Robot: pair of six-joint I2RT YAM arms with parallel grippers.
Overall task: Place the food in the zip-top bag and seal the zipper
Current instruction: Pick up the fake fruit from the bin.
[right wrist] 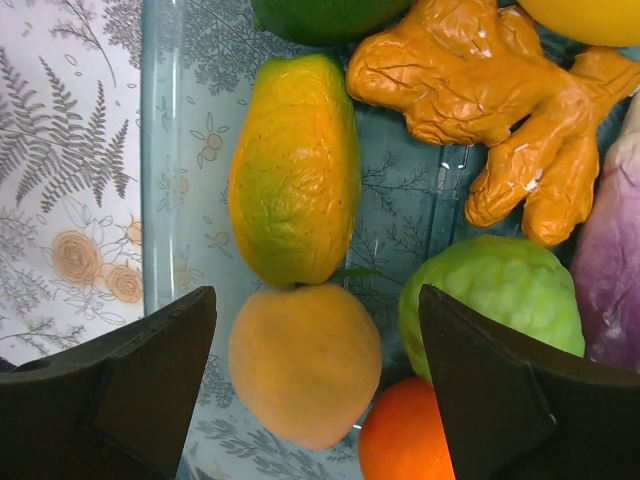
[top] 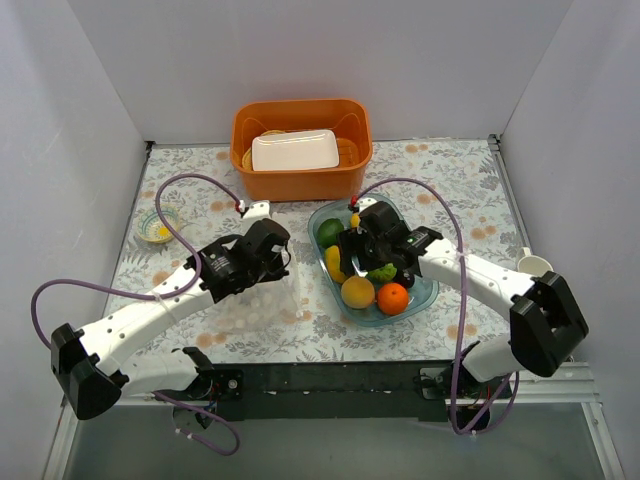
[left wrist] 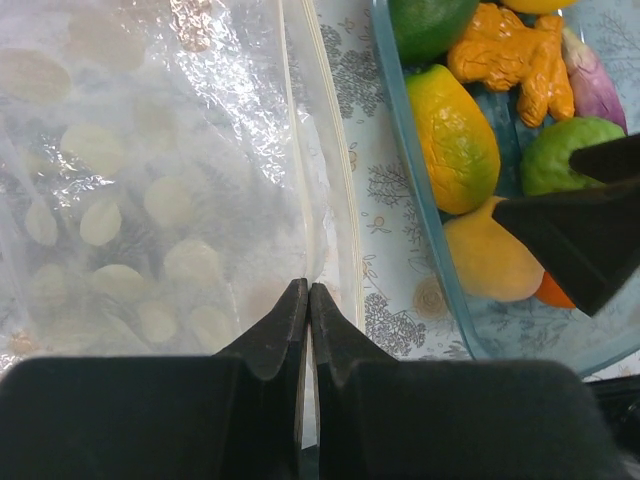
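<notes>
Cloth [right wrist: 70, 150] showing white, with grey ferns and tan-peach flowers. Tray [right wrist: 160, 150] reading clear blue.

Mango [right wrist: 295, 165] running yellow into green. Ginger [right wrist: 470, 100] showing orange-tan. Round fruit [right wrist: 305, 375] showing dull yellow. Orange [right wrist: 405, 445] glowing bright orange. Bumpy fruit [right wrist: 490, 300] showing pale green, lime [right wrist: 320, 15] dark green, lemon [right wrist: 590, 15] yellow. Eggplant [right wrist: 615, 290] showing pale purple with whitish streaks.

Bag [left wrist: 150, 200] showing clear and crinkled, the cloth's pattern blurring through it. Zipper [left wrist: 345, 200] showing whitish.

Bin [top: 300, 185] showing orange, the dish [top: 295, 150] inside it white.

Left gripper [left wrist: 308, 288] and right gripper [right wrist: 315, 320] both showing black. Cables [top: 33, 310] showing purple.
</notes>
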